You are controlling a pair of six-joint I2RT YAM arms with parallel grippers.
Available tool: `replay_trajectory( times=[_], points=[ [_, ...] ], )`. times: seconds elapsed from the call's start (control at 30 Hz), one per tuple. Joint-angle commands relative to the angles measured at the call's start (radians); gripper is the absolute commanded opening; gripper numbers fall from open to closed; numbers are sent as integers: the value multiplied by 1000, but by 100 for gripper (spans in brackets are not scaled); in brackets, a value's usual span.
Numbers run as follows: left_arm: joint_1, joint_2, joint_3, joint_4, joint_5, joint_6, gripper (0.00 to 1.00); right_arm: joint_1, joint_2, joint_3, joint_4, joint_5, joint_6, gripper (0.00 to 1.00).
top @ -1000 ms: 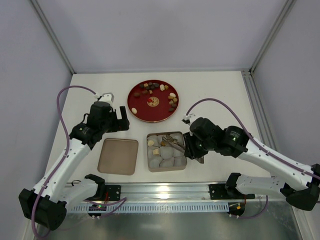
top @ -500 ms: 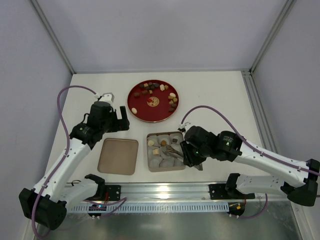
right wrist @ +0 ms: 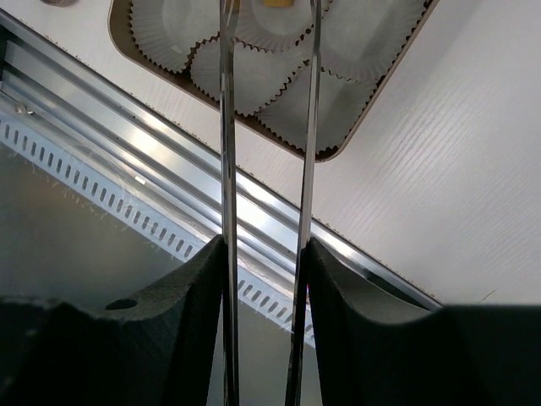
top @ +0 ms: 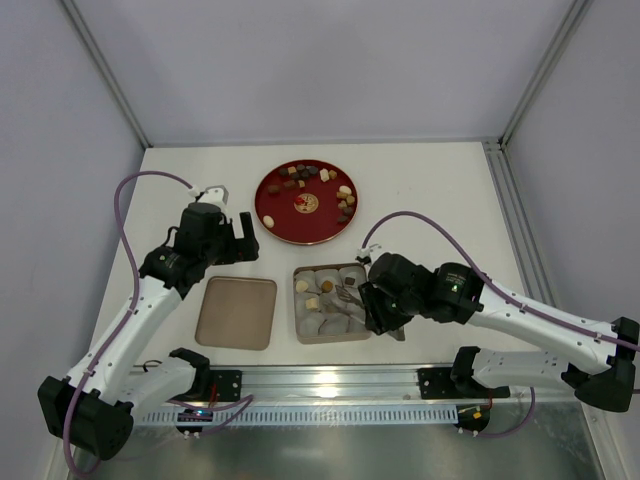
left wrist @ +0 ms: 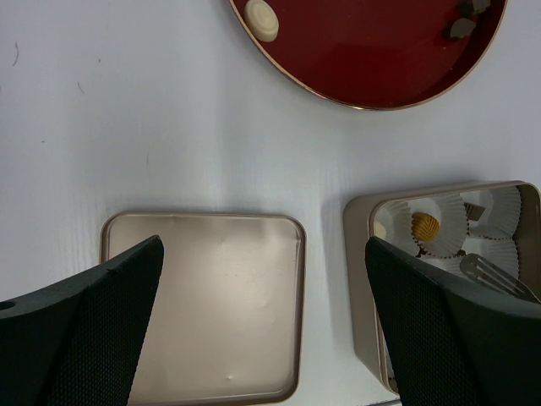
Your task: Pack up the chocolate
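Note:
The chocolate (top: 318, 186) lies as several small dark, tan and cream pieces on a round red plate (top: 276, 222). A few pieces (top: 313, 302) sit in the paper cups of the square tin (top: 297, 322). My right gripper (top: 375, 300) is shut on metal tongs (top: 348, 294), whose tips hang over the tin's middle. In the right wrist view the two tong arms (right wrist: 225, 127) run between my fingers (right wrist: 194, 288) towards the cups (right wrist: 245, 68). My left gripper (top: 222, 240) is open and holds nothing. It hangs above the flat lid (left wrist: 211, 304).
The tan lid (top: 237, 312) lies left of the tin. An aluminium rail (top: 330, 378) runs along the near table edge, just below the tin. In the left wrist view a cream piece (left wrist: 261, 19) sits on the plate's rim side and a tan piece (left wrist: 425, 226) rests in a cup.
The right arm has shifted slightly nearer over the tin, and the tong arms have spread slightly. The left arm has not moved.

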State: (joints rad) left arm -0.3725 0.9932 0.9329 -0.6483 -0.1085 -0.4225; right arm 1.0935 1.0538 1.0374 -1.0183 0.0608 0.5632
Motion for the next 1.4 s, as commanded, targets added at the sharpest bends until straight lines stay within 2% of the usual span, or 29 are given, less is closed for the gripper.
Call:
replay_trajectory(
  times=[0.0, 0.13, 0.23, 0.33, 0.5, 0.63, 0.83, 1.03, 1.37],
  points=[
    [4, -5, 26, 6, -8, -4, 100, 8, 0, 45, 11, 59, -2, 44],
    [3, -4, 26, 6, -7, -2, 100, -18, 29, 137, -20, 88, -51, 45],
    [4, -4, 27, 4, -7, -4, 100, -95, 66, 194, -5, 50, -127, 45],
    [4, -4, 26, 7, -5, -4, 100, -234, 109, 257, 46, -4, -222, 44],
    [3, 1, 26, 7, 1, -5, 100, -433, 300, 404, 106, -41, -351, 44],
    [4, 4, 26, 9, 4, -5, 100, -538, 460, 539, 126, -47, -390, 43],
    [4, 7, 26, 9, 7, -5, 100, -590, 692, 760, 107, -49, -413, 41],
    [4, 9, 26, 10, 13, -7, 100, -598, 828, 866, 96, -15, -414, 41],
    [3, 9, 27, 12, 15, -5, 100, -603, 916, 925, 73, 0, -408, 40]
  ],
)
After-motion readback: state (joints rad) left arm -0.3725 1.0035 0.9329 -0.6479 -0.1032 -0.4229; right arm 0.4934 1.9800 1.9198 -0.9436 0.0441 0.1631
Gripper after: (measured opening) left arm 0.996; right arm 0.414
